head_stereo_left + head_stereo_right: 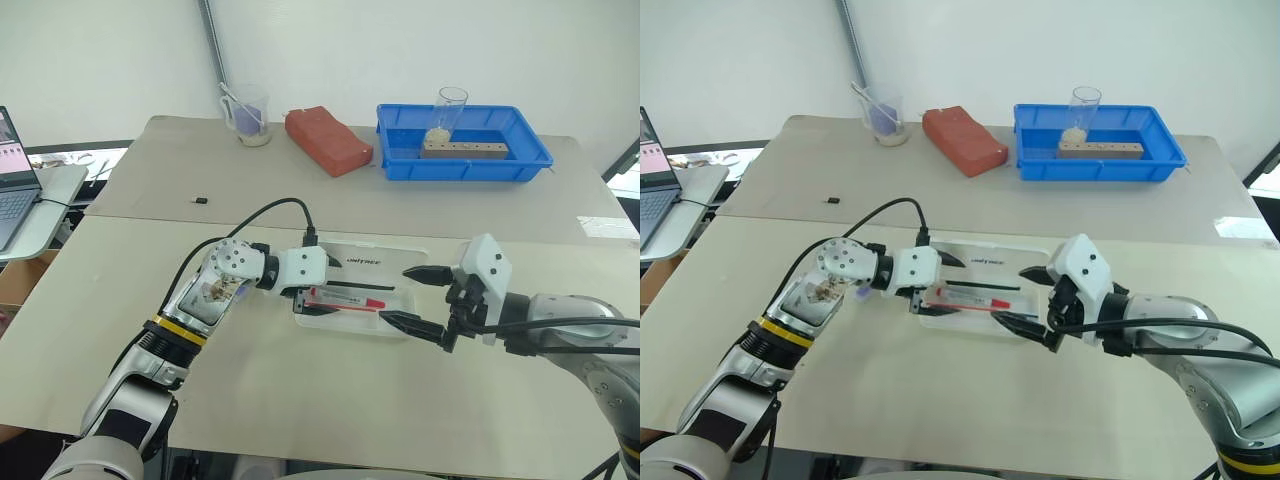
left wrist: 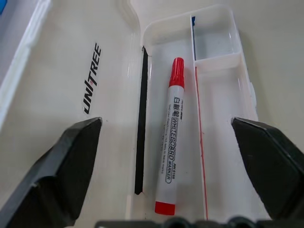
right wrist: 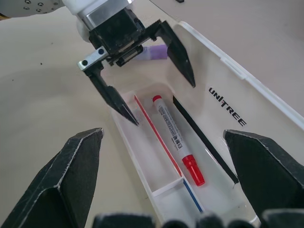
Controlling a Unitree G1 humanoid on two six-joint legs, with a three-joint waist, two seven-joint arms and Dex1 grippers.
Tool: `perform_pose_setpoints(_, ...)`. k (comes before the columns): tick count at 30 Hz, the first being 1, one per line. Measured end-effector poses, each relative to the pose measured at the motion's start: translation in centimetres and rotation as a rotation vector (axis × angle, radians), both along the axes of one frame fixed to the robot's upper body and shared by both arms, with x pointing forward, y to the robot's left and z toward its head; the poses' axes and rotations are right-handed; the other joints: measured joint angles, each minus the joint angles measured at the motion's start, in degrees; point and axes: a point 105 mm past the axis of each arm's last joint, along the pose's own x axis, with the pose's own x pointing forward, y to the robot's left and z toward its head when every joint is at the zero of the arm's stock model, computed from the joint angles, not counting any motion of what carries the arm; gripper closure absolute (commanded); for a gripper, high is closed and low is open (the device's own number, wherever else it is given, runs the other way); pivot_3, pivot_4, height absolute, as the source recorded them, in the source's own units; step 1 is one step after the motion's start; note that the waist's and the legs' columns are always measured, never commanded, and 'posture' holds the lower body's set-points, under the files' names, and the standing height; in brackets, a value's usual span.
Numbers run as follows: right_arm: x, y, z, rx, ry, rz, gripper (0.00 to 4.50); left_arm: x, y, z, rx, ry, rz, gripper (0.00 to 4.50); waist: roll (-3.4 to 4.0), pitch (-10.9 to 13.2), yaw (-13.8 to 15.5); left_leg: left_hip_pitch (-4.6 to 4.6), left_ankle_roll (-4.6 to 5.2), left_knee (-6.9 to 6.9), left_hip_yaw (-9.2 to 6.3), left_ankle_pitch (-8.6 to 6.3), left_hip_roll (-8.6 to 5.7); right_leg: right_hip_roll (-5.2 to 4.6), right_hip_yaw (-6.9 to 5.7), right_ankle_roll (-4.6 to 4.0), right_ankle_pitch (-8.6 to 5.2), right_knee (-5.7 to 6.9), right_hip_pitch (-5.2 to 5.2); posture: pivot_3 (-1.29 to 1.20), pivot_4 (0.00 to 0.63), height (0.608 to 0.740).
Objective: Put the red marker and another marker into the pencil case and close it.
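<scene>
I saw the red marker [image 2: 171, 137] lying inside the open pencil case [image 1: 400, 325], mid-frame on the tabletop [image 1: 300, 390]. My left tool [image 3: 142, 83] hovered over the case's left end, released, fingers spread wide. The purple highlighter [image 3: 156, 52] lay behind it. My right tool [image 1: 415, 297] stood spread and empty at the case's right end.

Pretty plain setup: two beige tables [image 1: 330, 180] pushed together in front of a white wall [image 1: 420, 50], with a grey metal pole [image 1: 212, 45] running up it at a slant. Off to the left there's a small grey side table [image 1: 50, 195] with an open laptop [image 1: 15, 180] on it. Lighting is bright and even.
</scene>
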Motion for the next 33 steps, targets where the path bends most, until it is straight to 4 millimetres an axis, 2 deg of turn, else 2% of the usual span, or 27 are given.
perform_pose_setpoints(2,-0.1,0.1,0.0,0.001,0.004,0.009,0.0,-0.4,0.5,0.8,-0.007,0.001,0.0,0.07,0.0,0.0,-0.14,0.0,0.0,0.0,0.0,0.0,0.01,0.0,0.0,0.0,0.0,0.0,0.0,0.0,0.15,0.74)
perform_pose_setpoints(5,-0.1,0.0,-0.1,0.004,0.012,0.015,0.0,-1.2,2.2,2.2,-0.011,0.034,0.024,0.07,0.02,-0.01,-0.59,0.05,0.0,-0.03,-0.03,0.0,0.04,0.03,-0.01,0.0,-0.01,0.01,0.02,0.0,0.15,0.74)
perform_pose_setpoints(8,-0.2,0.1,-0.1,0.011,0.024,0.032,0.0,-2.0,4.0,3.4,-0.07,0.165,0.104,0.07,0.03,0.0,-0.69,0.09,0.0,-0.04,-0.05,0.0,0.05,0.04,-0.02,0.1,-0.07,0.01,0.06,0.0,0.15,0.74)
perform_pose_setpoints(10,-0.2,0.3,0.1,0.014,0.019,0.048,0.0,-2.3,4.8,3.7,-0.113,0.251,0.155,0.07,0.02,0.0,-0.7,0.09,0.0,-0.02,-0.05,0.0,0.05,0.04,-0.02,0.16,-0.09,0.02,0.07,0.0,0.15,0.74)
perform_pose_setpoints(13,-0.1,0.8,0.9,0.026,-0.003,0.078,0.0,-2.4,7.1,3.5,-0.157,0.364,0.29,0.07,0.01,0.01,-0.84,0.13,0.0,-0.06,-0.06,0.0,0.07,0.06,-0.01,0.19,-0.12,0.02,0.06,0.0,0.15,0.74)
perform_pose_setpoints(14,0.0,1.1,1.2,0.037,-0.009,0.092,0.0,-2.3,8.0,3.5,-0.178,0.376,0.345,0.57,0.0,0.02,-0.83,0.14,0.0,-0.06,-0.07,0.0,0.09,0.07,-0.01,0.18,-0.12,0.02,0.07,0.0,0.15,0.74)
perform_pose_setpoints(16,0.2,1.7,2.1,0.051,-0.034,0.117,0.0,-1.7,10.2,3.6,-0.199,0.358,0.461,1.2,0.01,0.02,-0.83,0.16,0.0,-0.07,-0.07,0.0,0.09,0.07,-0.01,0.12,-0.09,0.01,0.07,0.0,0.15,0.74)
perform_pose_setpoints(19,0.4,2.6,3.0,0.046,-0.065,0.162,0.0,-0.8,13.9,2.9,-0.222,0.324,0.658,2.58,0.01,0.02,-0.9,0.31,0.0,-0.16,-0.02,-0.01,0.1,0.04,0.02,-0.01,-0.05,0.01,0.08,0.0,0.15,0.74)
perform_pose_setpoints(22,0.5,3.8,3.4,0.048,-0.076,0.221,0.0,-0.3,15.7,1.4,-0.249,0.309,0.784,4.06,-0.03,0.03,-0.43,0.33,-0.01,-0.17,0.0,-0.01,0.08,-0.07,-0.06,-0.04,-0.06,-0.02,-0.05,0.0,0.15,0.74)
perform_pose_setpoints(27,0.6,5.2,4.0,0.046,-0.09,0.292,0.0,0.5,14.6,-1.9,-0.294,0.317,0.873,4.06,-0.12,0.03,0.31,0.31,-0.01,-0.13,0.1,-0.01,0.01,-0.21,-0.06,-0.06,-0.03,-0.01,-0.05,0.0,0.15,0.74)
perform_pose_setpoints(29,0.6,5.4,4.0,0.041,-0.091,0.305,0.0,0.9,14.2,-2.6,-0.307,0.309,0.889,4.06,-0.17,0.02,0.32,0.28,-0.01,-0.14,0.1,-0.01,0.03,-0.19,-0.05,-0.08,-0.03,0.0,-0.03,0.0,0.15,0.74)
perform_pose_setpoints(30,0.6,5.5,3.9,0.04,-0.087,0.306,0.0,1.0,14.1,-2.6,-0.315,0.305,0.899,3.57,-0.18,0.01,0.29,0.27,-0.01,-0.14,0.1,-0.01,0.03,-0.18,-0.04,-0.08,-0.03,0.03,0.0,0.0,0.15,0.74)
perform_pose_setpoints(31,0.7,5.4,3.8,0.038,-0.082,0.306,0.0,1.3,14.1,-2.7,-0.325,0.302,0.91,3.32,-0.18,0.01,0.25,0.25,-0.01,-0.15,0.12,-0.01,0.02,-0.19,-0.02,-0.08,-0.02,0.06,0.06,0.0,0.15,0.74)
perform_pose_setpoints(33,0.8,5.4,3.6,0.031,-0.075,0.305,0.0,1.6,13.9,-2.6,-0.336,0.287,0.911,2.38,-0.18,0.01,0.16,0.24,-0.01,-0.15,0.11,-0.01,0.03,-0.16,-0.02,-0.08,-0.02,0.09,0.05,0.0,0.15,0.74)
